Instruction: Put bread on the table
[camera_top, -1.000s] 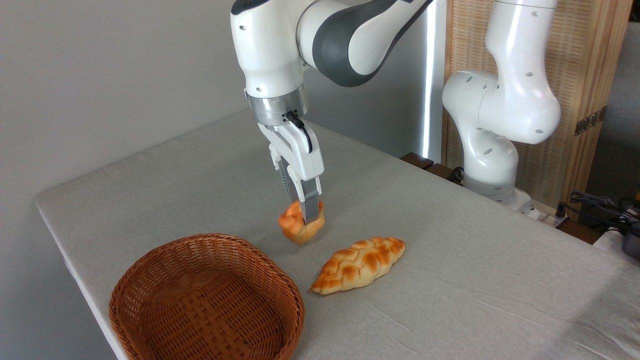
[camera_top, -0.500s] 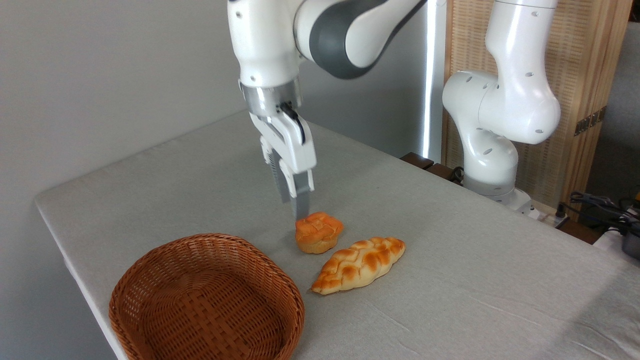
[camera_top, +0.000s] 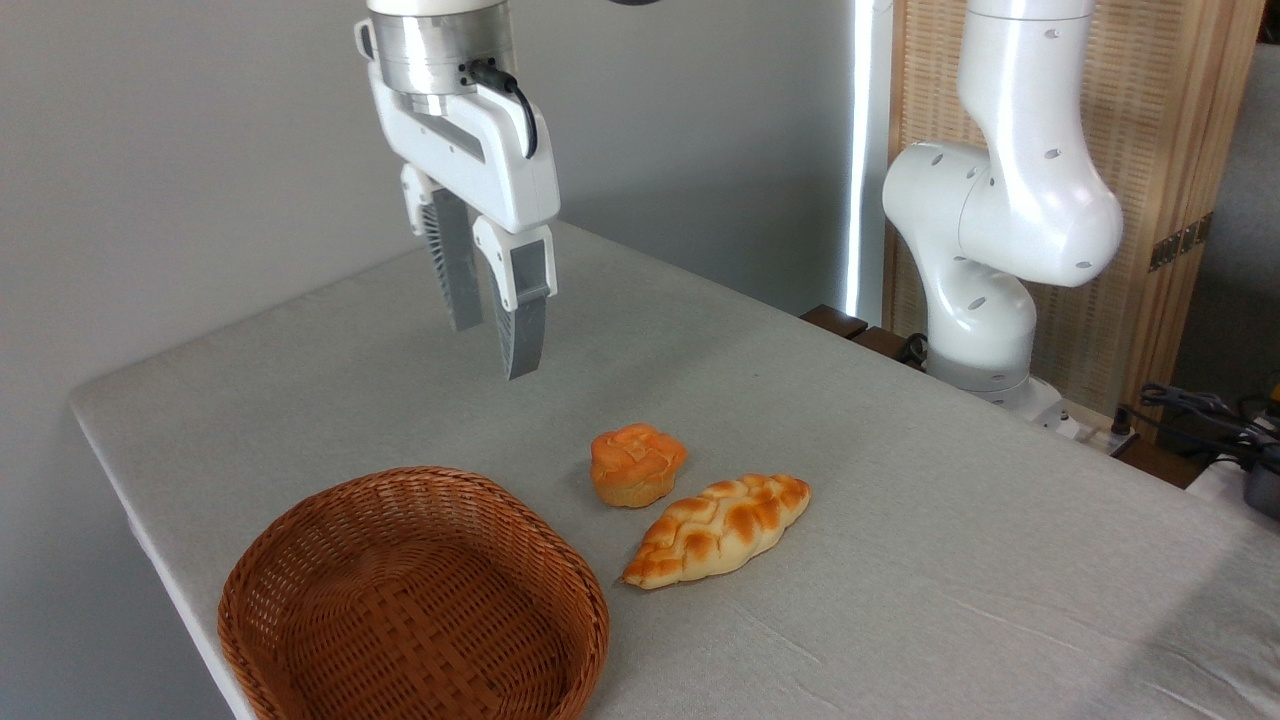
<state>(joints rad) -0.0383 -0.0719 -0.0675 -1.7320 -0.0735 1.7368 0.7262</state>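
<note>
The bread (camera_top: 636, 465), a small round orange-golden bun with a lumpy top, rests upright on the grey cloth table (camera_top: 900, 450), just above and left of a braided loaf. My gripper (camera_top: 496, 350) hangs open well above the table, up and to the left of the bun, with nothing between its grey fingers (camera_top: 523, 325). A clear gap separates it from the bread.
A longer braided loaf (camera_top: 720, 527) with browned patches lies right beside the bun. A brown wicker basket (camera_top: 413, 600) stands at the table's front left corner, with nothing inside. The arm's white base (camera_top: 985, 300) rises at the back right edge.
The gripper let go of the bun, which settled upright on the table. It then rose and moved left, away from the bread, fingers open.
</note>
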